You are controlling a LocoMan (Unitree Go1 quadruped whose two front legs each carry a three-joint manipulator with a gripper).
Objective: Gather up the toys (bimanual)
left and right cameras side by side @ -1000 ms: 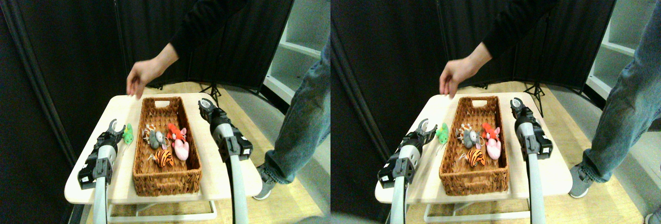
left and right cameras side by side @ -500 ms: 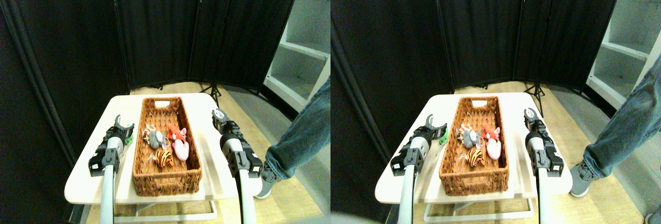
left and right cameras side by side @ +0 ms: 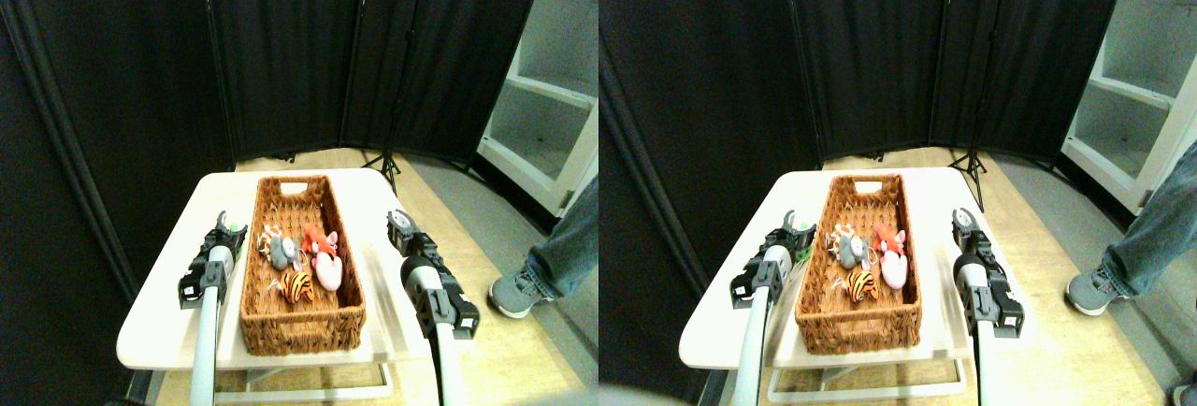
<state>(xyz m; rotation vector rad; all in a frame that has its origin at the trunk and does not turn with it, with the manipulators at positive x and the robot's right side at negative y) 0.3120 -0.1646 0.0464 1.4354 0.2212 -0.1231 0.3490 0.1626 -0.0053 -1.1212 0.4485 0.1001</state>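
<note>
A: Long brown wicker basket (left and right cameras side by side: 301, 329) in the middle of the pale table (left and right cameras side by side: 164, 326). Any toys inside?

B: Five. Orange tiger toy (left and right cameras side by side: 297, 285) with black stripes, nearest the front. Pink toy (left and right cameras side by side: 328, 271) just right of it, touching. Red toy (left and right cameras side by side: 318, 239) right behind the pink one. Grey toy (left and right cameras side by side: 281, 254) beside the red one, on its left. Spotted white toy (left and right cameras side by side: 269, 234) at the far side of the grey one, up against the left wall of the basket.

A: And outside the basket?

B: Green toy (left and right cameras side by side: 235, 241), down on the table, just beside the left wall of the basket. Mostly hidden, only little bits of green peeking out.

A: Hidden by what?

B: By the left gripper (left and right cameras side by side: 227, 230), right over it. Touching it or very nearly. Pinched tight or loose? Cannot tell, too small and too dark.

A: And the right gripper (left and right cameras side by side: 400, 225)?

B: On the other side of the basket, near the right edge of the table, apart from every toy. Pinched or loose, cannot tell there either.

A: Anything else around?

B: A leg in blue jeans (left and right cameras side by side: 572, 242) and a grey shoe (left and right cameras side by side: 512, 296) on the wooden floor (left and right cameras side by side: 524, 359), far to the right, well apart from the table. Black folding screen (left and right cameras side by side: 281, 60) behind. White shelf (left and right cameras side by side: 552, 88) to the right of the screen.
</note>
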